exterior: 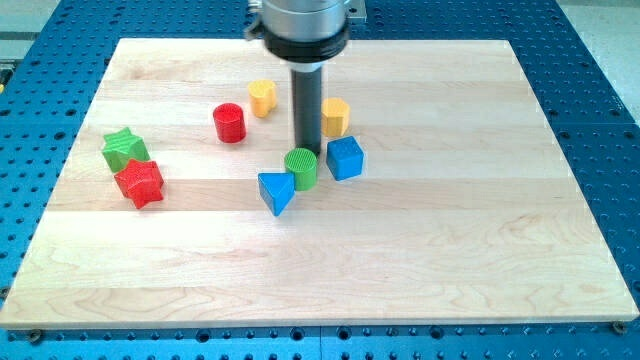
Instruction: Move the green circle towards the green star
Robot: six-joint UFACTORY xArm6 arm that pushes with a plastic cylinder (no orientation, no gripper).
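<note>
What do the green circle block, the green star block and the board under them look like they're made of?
The green circle and green star look like matte plastic, possibly 3D-printed: fine ridged lines run across their surfaces. The board looks like pale unpainted wood, with visible grain and plank seams. My tip sits just behind the circle.

**Pale wooden board and its blocks**

A pale wooden board (420, 240) lies on a blue perforated table (600, 120). At the view's left, a green star block (124, 148) touches a red star block (139, 182). Near the middle sit a red cylinder (229, 122), a yellow block (262, 97), a yellow hexagonal block (336, 116), a blue cube (345, 158), a green circle block (300, 167) and a blue triangular block (275, 190).
</note>
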